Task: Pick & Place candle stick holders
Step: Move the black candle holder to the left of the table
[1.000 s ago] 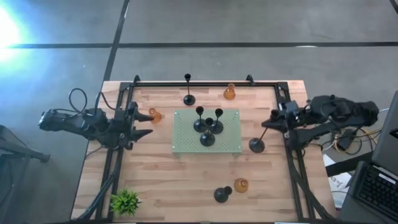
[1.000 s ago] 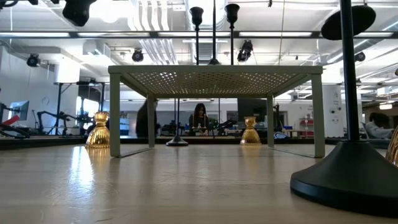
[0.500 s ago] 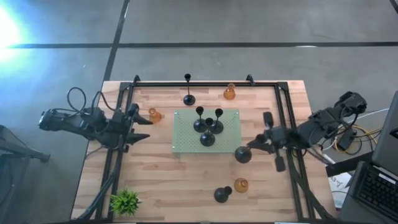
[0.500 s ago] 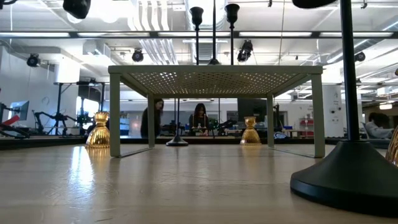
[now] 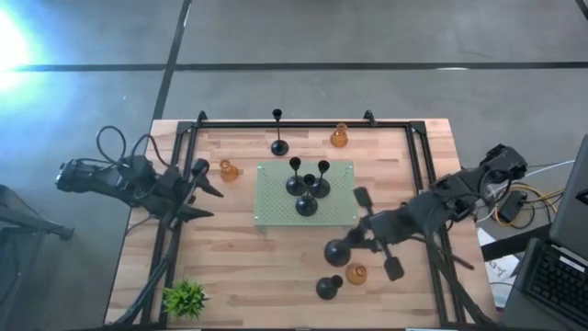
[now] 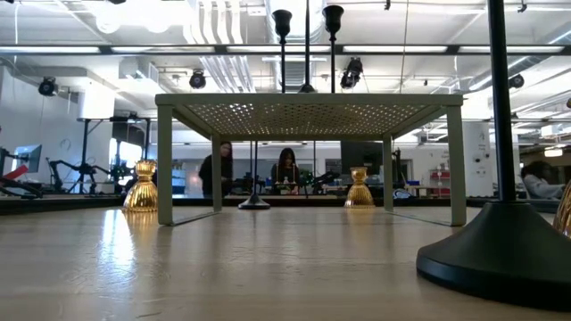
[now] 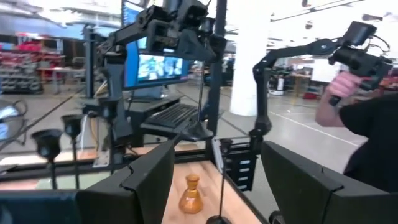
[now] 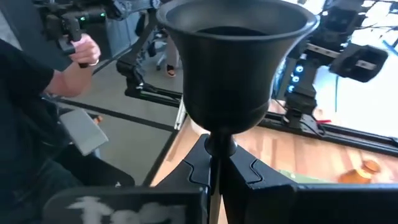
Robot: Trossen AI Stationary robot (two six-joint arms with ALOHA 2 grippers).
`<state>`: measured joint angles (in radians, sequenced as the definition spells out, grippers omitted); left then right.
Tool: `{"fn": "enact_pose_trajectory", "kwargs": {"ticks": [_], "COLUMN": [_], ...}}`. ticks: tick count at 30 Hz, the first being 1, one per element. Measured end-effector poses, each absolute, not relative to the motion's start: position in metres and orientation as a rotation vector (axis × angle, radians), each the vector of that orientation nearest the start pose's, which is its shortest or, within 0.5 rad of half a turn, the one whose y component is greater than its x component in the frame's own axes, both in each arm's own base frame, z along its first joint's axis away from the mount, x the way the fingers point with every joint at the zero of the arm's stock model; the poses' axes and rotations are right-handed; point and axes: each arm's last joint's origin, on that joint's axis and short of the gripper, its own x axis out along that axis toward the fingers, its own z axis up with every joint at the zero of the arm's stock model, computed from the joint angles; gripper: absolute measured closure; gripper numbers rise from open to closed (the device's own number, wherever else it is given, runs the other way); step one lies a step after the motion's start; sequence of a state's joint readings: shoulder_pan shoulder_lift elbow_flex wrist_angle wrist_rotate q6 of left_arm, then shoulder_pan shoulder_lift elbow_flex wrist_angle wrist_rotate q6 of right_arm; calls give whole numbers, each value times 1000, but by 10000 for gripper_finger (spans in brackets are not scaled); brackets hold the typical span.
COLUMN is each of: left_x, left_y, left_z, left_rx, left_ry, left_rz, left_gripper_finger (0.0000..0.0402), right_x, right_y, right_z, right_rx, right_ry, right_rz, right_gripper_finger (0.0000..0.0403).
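Note:
My right gripper (image 5: 364, 239) is shut on a black candle stick holder, whose round base (image 5: 337, 253) shows over the table near the mat's near right corner. Its cup (image 8: 236, 62) fills the right wrist view. My left gripper (image 5: 204, 191) is open and empty at the table's left, beside an amber glass holder (image 5: 228, 170). Three black holders (image 5: 307, 188) stand on the raised pale green perforated mat (image 5: 276, 207). Another black holder (image 5: 328, 288) and an amber one (image 5: 356, 273) stand near the front edge. A black one (image 5: 277, 145) and an amber one (image 5: 339, 138) stand at the back. My right gripper pinches the holder's thin stem (image 8: 214, 163) between its two fingers, just below the cup. The fingers come slanting from the table's right. The holder is lifted clear and tilted, with its base toward the table's left and its cup toward the wrist.
A small green plant (image 5: 186, 299) stands at the near left corner. Black frame rails (image 5: 175, 221) run along the table's left, right and far sides. In the low view the mat's legs (image 6: 165, 160) and a black holder's base (image 6: 500, 254) stand close. People show beyond the table.
My right gripper has carried the black holder from the table's right side toward the left and the near edge. The holder stays lifted and tilted, and its base has gone from beside the mat's right edge to beyond its near right corner.

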<state>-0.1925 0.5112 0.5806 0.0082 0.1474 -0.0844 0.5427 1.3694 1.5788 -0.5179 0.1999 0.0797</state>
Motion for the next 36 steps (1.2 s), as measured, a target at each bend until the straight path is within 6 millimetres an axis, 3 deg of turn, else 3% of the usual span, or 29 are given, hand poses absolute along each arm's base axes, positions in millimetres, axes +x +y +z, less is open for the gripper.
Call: {"fn": "enact_pose_trajectory", "kwargs": {"ticks": [14,21,27,36], "left_x": [128,158,187,227], "left_y": [-29,-39,-69,-97], "left_z": [317,305,307,336], "left_rx": [-61,-14,68,125], "left_ry": [-51,45,69,70], "left_rz": [-334,-312,-396,-394], "left_gripper_finger": [156,156,156,156], "right_x": [318,335,339,341], "right_y": [146,139,129,130], "right_z": [436,428,426,421], "right_rx": [-13,-26,-20,-14], "right_ry": [323,340,343,352], "right_rz": [485,454,354,351], "right_gripper_finger": [395,394,394,394]}}
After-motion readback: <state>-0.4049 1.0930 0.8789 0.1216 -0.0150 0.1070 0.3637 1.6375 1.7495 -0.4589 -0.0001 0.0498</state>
